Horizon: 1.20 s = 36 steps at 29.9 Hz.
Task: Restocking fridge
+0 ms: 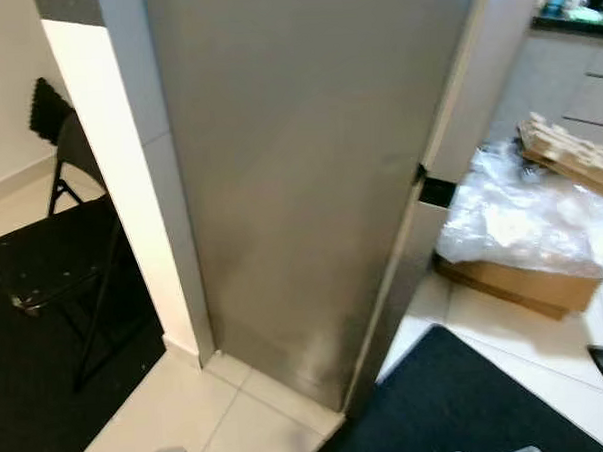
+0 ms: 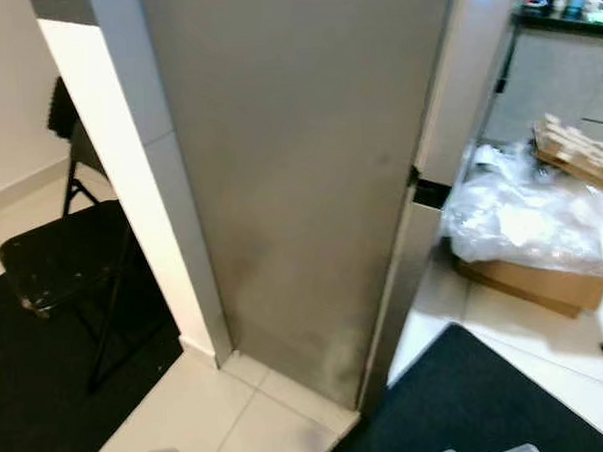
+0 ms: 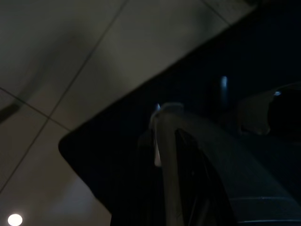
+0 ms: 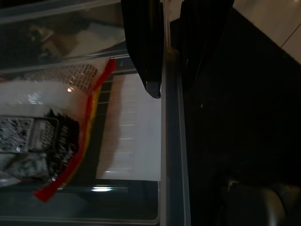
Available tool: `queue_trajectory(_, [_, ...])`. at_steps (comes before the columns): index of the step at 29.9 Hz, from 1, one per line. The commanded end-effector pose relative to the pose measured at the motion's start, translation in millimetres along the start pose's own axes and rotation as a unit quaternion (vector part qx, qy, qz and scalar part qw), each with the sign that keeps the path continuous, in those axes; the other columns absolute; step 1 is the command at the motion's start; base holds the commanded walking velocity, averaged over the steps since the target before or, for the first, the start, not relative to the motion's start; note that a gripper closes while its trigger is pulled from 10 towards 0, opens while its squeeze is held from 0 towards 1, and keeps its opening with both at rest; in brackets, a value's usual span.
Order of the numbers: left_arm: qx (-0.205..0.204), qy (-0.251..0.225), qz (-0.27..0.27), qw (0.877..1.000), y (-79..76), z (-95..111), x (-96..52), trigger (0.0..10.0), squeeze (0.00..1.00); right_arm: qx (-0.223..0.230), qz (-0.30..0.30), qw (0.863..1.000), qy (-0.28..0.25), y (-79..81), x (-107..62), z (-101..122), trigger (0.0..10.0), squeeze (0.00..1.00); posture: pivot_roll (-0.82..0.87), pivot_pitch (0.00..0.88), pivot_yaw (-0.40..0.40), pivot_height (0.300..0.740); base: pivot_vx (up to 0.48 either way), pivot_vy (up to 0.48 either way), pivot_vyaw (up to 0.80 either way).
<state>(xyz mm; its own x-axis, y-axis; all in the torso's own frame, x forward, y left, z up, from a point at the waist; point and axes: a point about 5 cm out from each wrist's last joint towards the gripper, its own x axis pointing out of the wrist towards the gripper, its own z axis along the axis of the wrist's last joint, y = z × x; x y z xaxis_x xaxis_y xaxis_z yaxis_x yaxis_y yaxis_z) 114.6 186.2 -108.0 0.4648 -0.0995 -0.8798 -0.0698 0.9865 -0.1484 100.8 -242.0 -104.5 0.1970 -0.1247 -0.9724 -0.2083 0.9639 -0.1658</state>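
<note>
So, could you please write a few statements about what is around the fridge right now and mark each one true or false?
1. The fridge shows a plain steel side, reaching down to the tiled floor. True.
2. A red armchair stands on the robot's left. False: it is a black folding chair.
3. A cardboard box with crumpled clear plastic over it sits on the floor to the right. True.
4. The dark mat lies on top of the chair. False: it lies on the floor in front of the fridge.
5. In the right wrist view, the right hand grips the rim of a clear bin holding packaged goods. True.
</note>
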Motion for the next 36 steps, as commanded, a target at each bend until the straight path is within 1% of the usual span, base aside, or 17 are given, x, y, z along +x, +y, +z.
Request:
queue_trajectory(1, [-0.012, 0.008, -0.005, 1.000, -3.7, -5.2, 0.1, 10.0, 0.00, -0.001, -0.006, 1.000, -0.009, -2.9, -0.5, 5.8, 10.0, 0.00, -0.04, 0.000, -0.036, 0.740, 0.000, 0.000, 0.00])
queue_trajectory(3, [-0.011, 0.007, -0.008, 1.000, -4.0, -4.8, 0.1, 10.0, 0.00, -0.001, -0.006, 1.000, -0.009, -3.0, -0.5, 5.6, 10.0, 0.00, -0.04, 0.000, -0.036, 0.740, 0.000, 0.000, 0.00])
queue_trajectory(5, [-0.001, 0.011, -0.013, 1.000, -4.1, -4.8, 0.1, 10.0, 0.00, -0.001, -0.006, 1.000, -0.009, -2.8, -0.5, 5.7, 10.0, 0.00, -0.04, 0.000, -0.036, 0.740, 0.000, 0.000, 0.00])
queue_trajectory(13, [-0.001, 0.014, -0.021, 1.000, -5.1, -6.0, 0.0, 10.0, 0.00, 0.000, -0.006, 1.000, -0.009, -2.9, -0.5, 5.5, 10.0, 0.00, -0.04, 0.000, -0.035, 0.740, 0.000, -0.475, 0.00])
queue_trajectory(36, [0.000, 0.015, -0.020, 1.000, -3.2, -7.4, -0.8, 10.0, 0.00, 0.001, -0.005, 1.000, -0.004, -3.1, -0.5, 2.6, 10.0, 0.00, -0.04, 0.000, -0.035, 0.740, 0.000, -0.471, 0.00])
